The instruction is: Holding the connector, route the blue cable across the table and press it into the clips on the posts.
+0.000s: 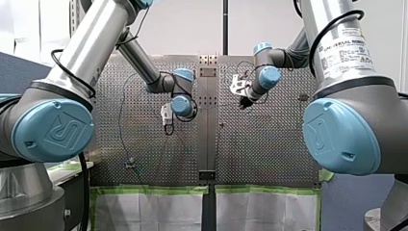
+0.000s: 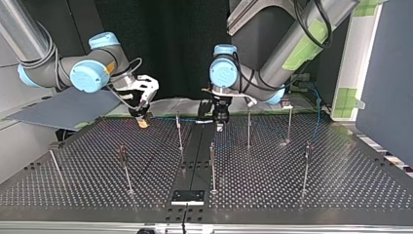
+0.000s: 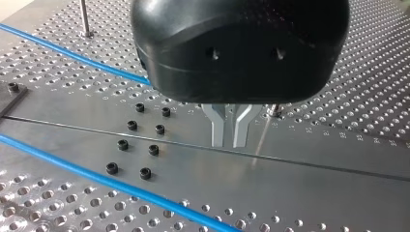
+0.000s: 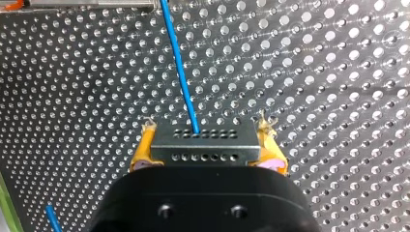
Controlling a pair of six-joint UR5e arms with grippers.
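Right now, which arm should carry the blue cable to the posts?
Right. My right gripper holds the connector, with the cable attached. My left gripper holds nothing.

The table (image 3: 309,164) is bare perforated metal, brushed and shiny. The blue cable (image 4: 180,67) looks like smooth plastic, a little glossy. The connector (image 4: 203,145) is matt grey metal. My left gripper (image 3: 231,143) has a glossy black shell — its fingers (image 3: 216,126) are bare metal.
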